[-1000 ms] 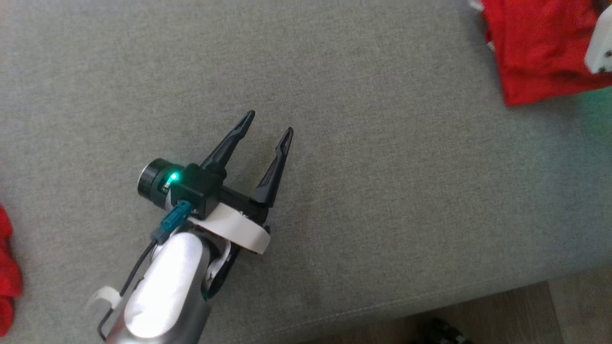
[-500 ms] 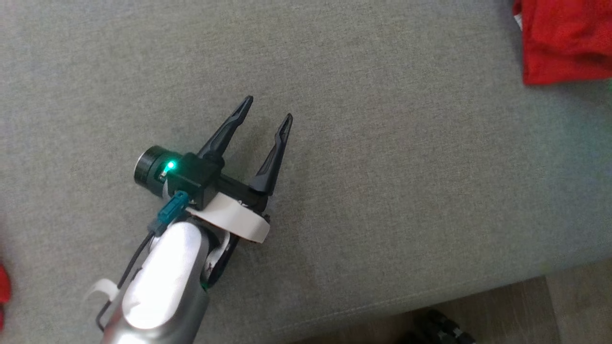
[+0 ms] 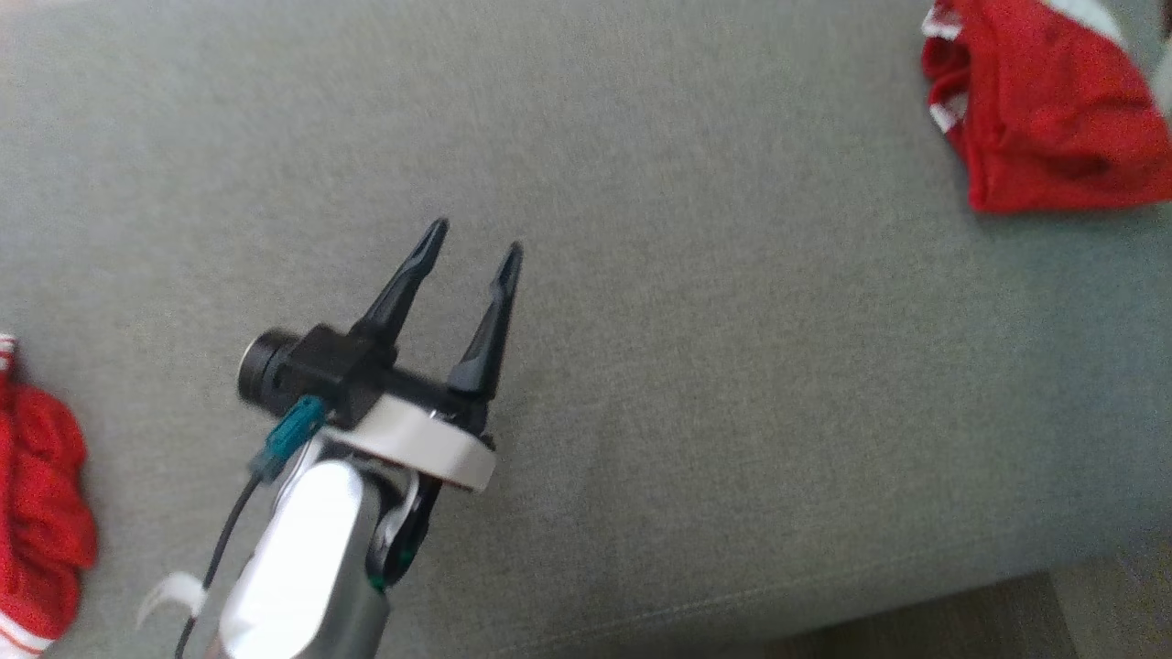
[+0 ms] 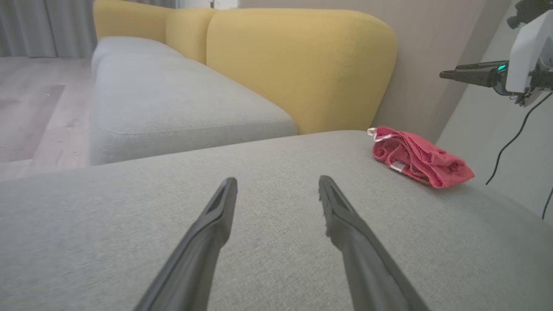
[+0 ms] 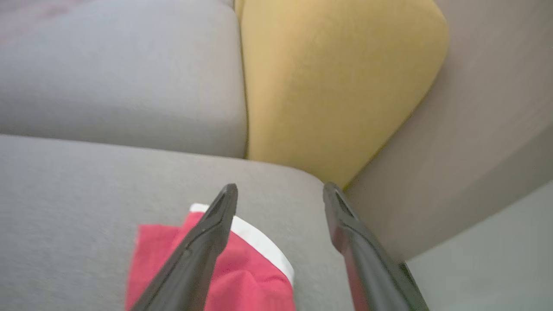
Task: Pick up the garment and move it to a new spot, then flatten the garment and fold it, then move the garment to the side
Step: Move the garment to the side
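Firstly, at the lower left of the head view, the left gripper (image 3: 475, 236) hangs over the grey seat (image 3: 732, 366). Its jaws are spread wide and nothing is between them. The left wrist view agrees: both fingers point across bare upholstery and touch no cloth.

At the left edge of the head view a second red cloth (image 3: 37, 513) lies bunched on the seat, well apart from the left gripper. White trim shows at its lower end.

Further off, the garment (image 3: 1053, 119) sits in the upper right corner of the head view. It is red with white edging, loosely folded, and rests on the seat well apart from the left gripper. In the left wrist view it lies at right of centre, near the far edge of the seat and just beside the end of the yellow backrest (image 4: 302, 65).

The right gripper (image 5: 281, 187) stands with its jaws wide and holds nothing. In the right wrist view the garment lies on the seat at bottom centre, behind the left-hand finger, with a white band along its upper edge. The left wrist view places this gripper at the upper right, above the garment and clear of it.

Beyond the backrest stands a beige wall (image 4: 432, 65). Wooden floor (image 4: 30, 108) shows at the left of that view.
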Controlling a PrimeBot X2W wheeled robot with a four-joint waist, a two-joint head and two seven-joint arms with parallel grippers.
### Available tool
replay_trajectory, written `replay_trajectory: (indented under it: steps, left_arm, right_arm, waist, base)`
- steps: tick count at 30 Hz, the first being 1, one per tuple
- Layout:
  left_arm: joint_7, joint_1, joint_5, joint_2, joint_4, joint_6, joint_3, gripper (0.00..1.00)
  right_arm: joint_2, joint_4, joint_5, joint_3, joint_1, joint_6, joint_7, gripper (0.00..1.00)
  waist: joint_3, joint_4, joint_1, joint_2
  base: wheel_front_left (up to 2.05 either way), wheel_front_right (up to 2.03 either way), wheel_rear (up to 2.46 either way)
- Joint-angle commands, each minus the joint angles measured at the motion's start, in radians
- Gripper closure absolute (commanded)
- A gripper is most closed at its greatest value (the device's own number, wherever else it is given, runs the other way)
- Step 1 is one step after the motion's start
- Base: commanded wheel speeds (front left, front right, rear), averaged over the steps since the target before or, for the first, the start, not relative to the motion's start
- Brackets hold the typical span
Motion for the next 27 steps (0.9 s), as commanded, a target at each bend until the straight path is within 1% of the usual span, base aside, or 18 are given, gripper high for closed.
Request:
replay_trajectory:
  steps: [1, 3, 6, 9, 11, 12, 14, 16, 19, 23, 27]
  left_arm:
    - [-0.005, 0.023, -0.009, 0.000, -0.043, 0.010, 0.057, 0.00]
    - [-0.005, 0.046, -0.014, 0.003, -0.051, 0.015, 0.086, 0.00]
    - [-0.005, 0.079, -0.016, 0.013, -0.059, 0.025, 0.133, 0.00]
    - [-0.005, 0.110, -0.028, 0.017, -0.069, 0.033, 0.187, 0.00]
    - [-0.005, 0.130, -0.036, 0.018, -0.078, 0.037, 0.223, 0.00]
    - [-0.005, 0.130, -0.036, 0.018, -0.078, 0.037, 0.223, 0.00]
    - [-0.005, 0.150, -0.032, 0.022, -0.074, 0.041, 0.248, 0.00]
    - [-0.005, 0.168, -0.030, 0.020, -0.073, 0.050, 0.270, 0.00]
    - [-0.005, 0.194, -0.014, 0.019, -0.060, 0.069, 0.295, 0.00]
    - [-0.005, 0.221, 0.000, 0.008, -0.065, 0.089, 0.322, 0.00]
    - [-0.005, 0.248, 0.015, -0.003, -0.072, 0.097, 0.335, 0.00]
  right_arm:
    - [0.025, -0.035, 0.021, -0.007, 0.053, 0.008, -0.063, 0.00]
    - [0.047, -0.067, 0.050, -0.022, 0.089, 0.008, -0.107, 0.00]
    - [0.073, -0.134, 0.092, -0.040, 0.154, 0.008, -0.145, 0.00]
    - [0.078, -0.207, 0.103, -0.055, 0.230, 0.008, -0.170, 0.00]
    - [0.089, -0.265, 0.115, -0.091, 0.296, 0.008, -0.177, 0.00]
    - [0.089, -0.265, 0.115, -0.091, 0.296, 0.008, -0.177, 0.00]
    - [0.089, -0.345, 0.105, -0.148, 0.371, 0.008, -0.178, 0.00]
    - [0.086, -0.451, 0.078, -0.220, 0.466, 0.008, -0.179, 0.00]
    - [0.099, -0.610, 0.008, -0.336, 0.630, 0.008, -0.179, 0.00]
    - [0.155, -0.786, -0.099, -0.487, 0.849, 0.008, -0.179, 0.00]
    - [0.223, -0.934, -0.195, -0.575, 1.018, 0.008, -0.179, 0.00]
  waist:
    - [-0.113, 0.022, 0.0000, 0.0000]
    - [-0.158, 0.030, 0.0000, 0.0000]
    - [-0.219, 0.042, 0.0000, 0.0000]
    - [-0.272, 0.054, 0.0000, 0.0000]
    - [-0.300, 0.060, 0.0000, 0.0000]
    - [-0.300, 0.060, 0.0000, 0.0000]
    - [-0.322, 0.068, 0.0000, 0.0000]
    - [-0.337, 0.075, 0.0000, 0.0000]
    - [-0.346, 0.080, 0.0000, 0.0000]
    - [-0.351, 0.089, 0.0000, 0.0000]
    - [-0.351, 0.096, 0.0000, 0.0000]
  base:
    - [0.00, 0.00, 0.00]
    - [0.00, 0.00, 0.00]
    - [0.00, 0.00, 0.00]
    - [0.00, 0.00, 0.00]
    - [0.00, 0.00, 0.00]
    - [0.00, 0.00, 0.00]
    - [0.00, 0.00, 0.00]
    - [0.00, 0.00, 0.00]
    - [0.00, 0.00, 0.00]
    - [0.00, 0.00, 0.00]
    - [0.00, 0.00, 0.00]
